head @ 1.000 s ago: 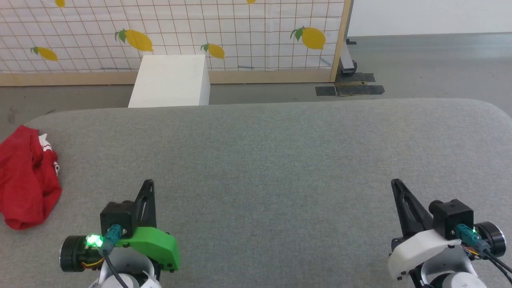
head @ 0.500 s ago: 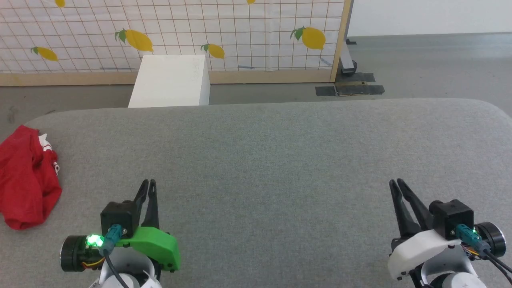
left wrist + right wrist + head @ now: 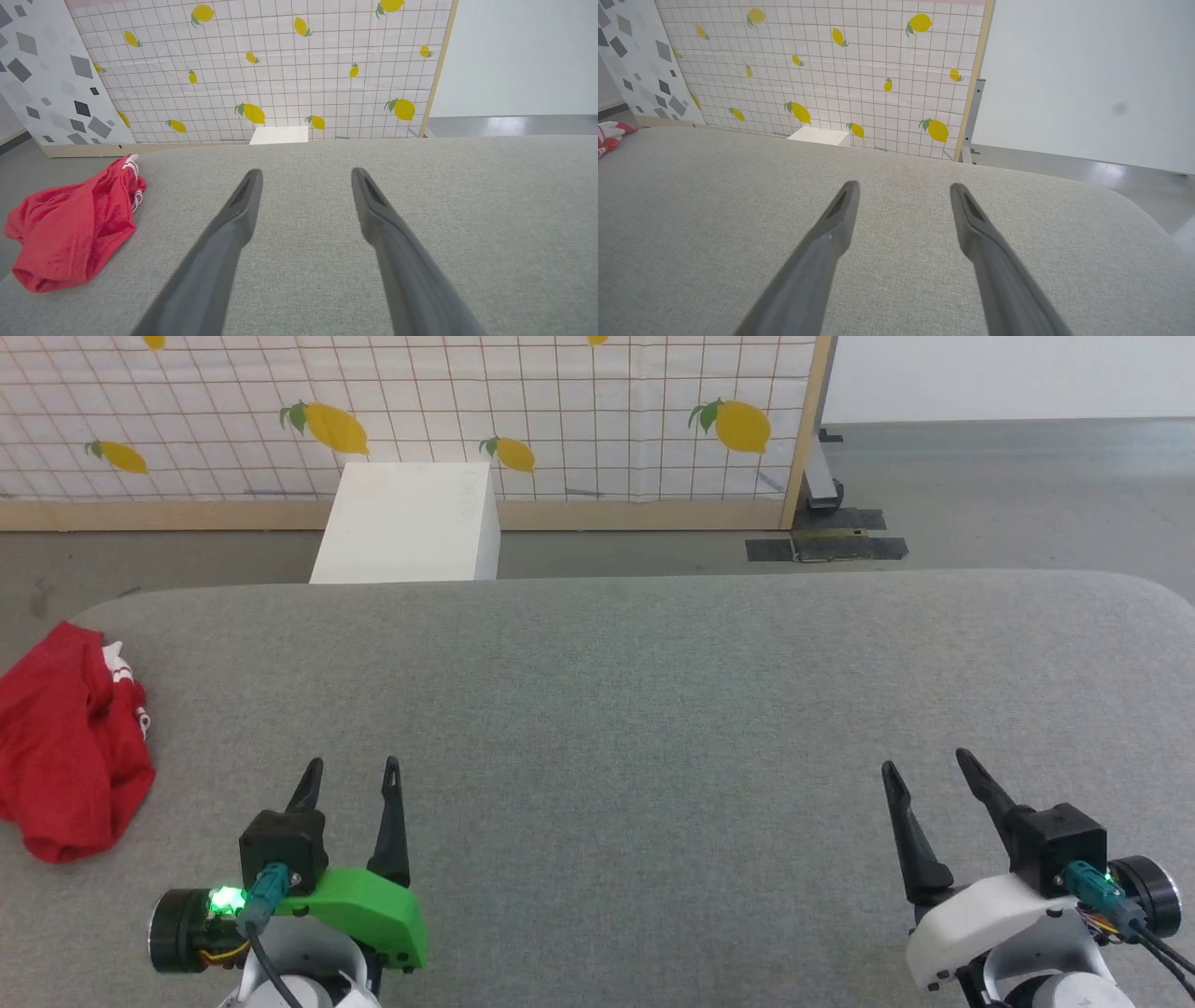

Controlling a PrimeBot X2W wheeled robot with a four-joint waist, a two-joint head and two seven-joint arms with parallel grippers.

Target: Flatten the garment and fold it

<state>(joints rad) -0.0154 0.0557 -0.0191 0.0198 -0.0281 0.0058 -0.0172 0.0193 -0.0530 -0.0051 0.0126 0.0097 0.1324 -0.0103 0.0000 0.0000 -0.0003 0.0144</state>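
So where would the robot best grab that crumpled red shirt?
Probably a raised fold on the inner edge of the red shirt, the edge facing the middle of the table. It lies bunched at the table's left end, so the open left claw, being nearer, could come down from above and pinch a ridge.

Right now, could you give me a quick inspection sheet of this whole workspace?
Surface: grey padded table, fabric top.
Job's things: red shirt crumpled in a heap at the table's left edge, not flattened, nothing touching it.
Clutter: nothing seen.
Grippers: left gripper open, holding nothing; right gripper open, holding nothing; both over bare table.
Cables: left wrist cable and right wrist cable, each with a teal plug.
Surroundings: lemon-patterned screen and white box on the grey floor beyond the table.
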